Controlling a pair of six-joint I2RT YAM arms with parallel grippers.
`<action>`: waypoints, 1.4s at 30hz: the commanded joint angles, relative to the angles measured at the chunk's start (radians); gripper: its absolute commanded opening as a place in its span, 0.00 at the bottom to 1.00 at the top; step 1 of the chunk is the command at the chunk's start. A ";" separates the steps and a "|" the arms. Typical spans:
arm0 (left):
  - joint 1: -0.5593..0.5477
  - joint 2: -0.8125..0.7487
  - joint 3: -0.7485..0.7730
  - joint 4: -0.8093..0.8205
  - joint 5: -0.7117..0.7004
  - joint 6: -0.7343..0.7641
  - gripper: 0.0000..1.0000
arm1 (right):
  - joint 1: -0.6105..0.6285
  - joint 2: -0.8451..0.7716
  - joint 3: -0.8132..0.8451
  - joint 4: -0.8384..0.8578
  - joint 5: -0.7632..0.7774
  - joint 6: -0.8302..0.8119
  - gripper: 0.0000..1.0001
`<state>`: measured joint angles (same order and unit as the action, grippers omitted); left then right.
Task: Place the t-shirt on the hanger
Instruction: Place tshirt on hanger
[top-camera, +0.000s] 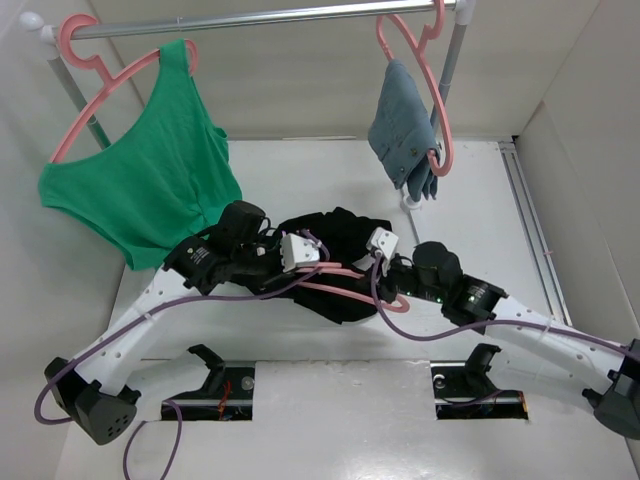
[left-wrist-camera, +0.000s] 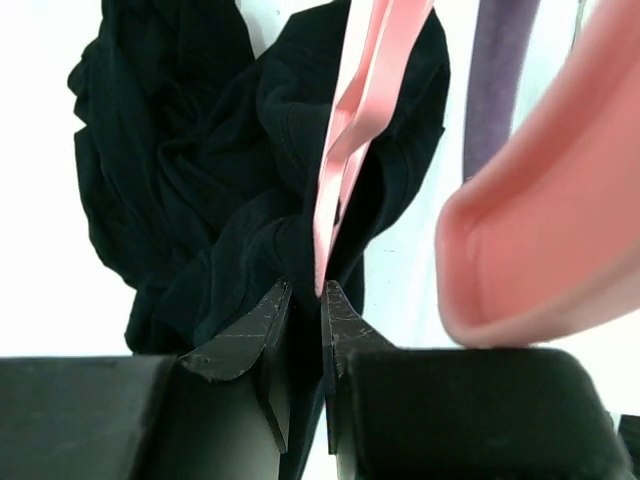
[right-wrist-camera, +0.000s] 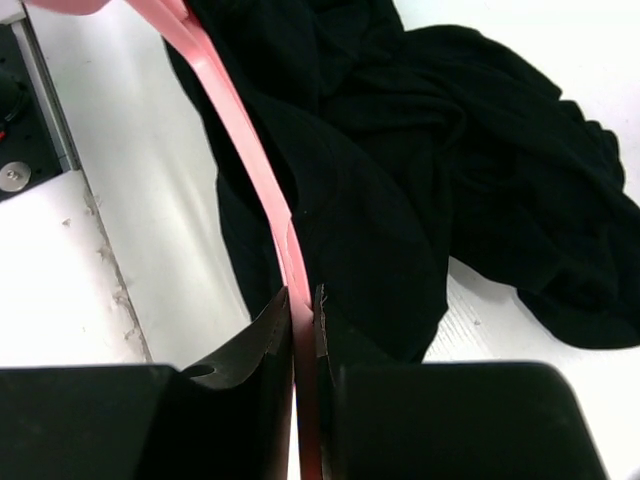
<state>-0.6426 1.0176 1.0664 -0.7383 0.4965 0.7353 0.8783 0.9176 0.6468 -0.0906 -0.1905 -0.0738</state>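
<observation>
The black t-shirt lies crumpled in the middle of the white table. The thin salmon-pink hanger lies across its near side. My left gripper is at the shirt's left side. In the left wrist view the gripper is shut with black t-shirt fabric between the jaws, and a hanger arm runs down to the fingertips. My right gripper is at the shirt's right side. In the right wrist view it is shut on the hanger arm, with the t-shirt just beyond.
A metal rail runs across the back. A green top hangs from it on a pink hanger at the left, a grey-blue garment on another at the right. White walls enclose both sides. Purple cables trail from both arms.
</observation>
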 joint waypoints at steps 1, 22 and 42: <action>-0.066 -0.036 0.067 0.169 0.272 -0.077 0.03 | 0.007 0.062 0.057 0.224 0.056 0.072 0.00; -0.066 -0.017 -0.163 0.270 0.010 0.118 0.46 | 0.039 0.041 0.068 0.250 0.033 0.054 0.00; -0.014 0.087 -0.152 0.151 -0.016 0.397 0.66 | 0.050 0.013 0.088 0.220 -0.009 0.034 0.00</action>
<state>-0.6498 1.0496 0.9264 -0.4549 0.4633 1.0393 0.9180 0.9668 0.6495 -0.1230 -0.1673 -0.0547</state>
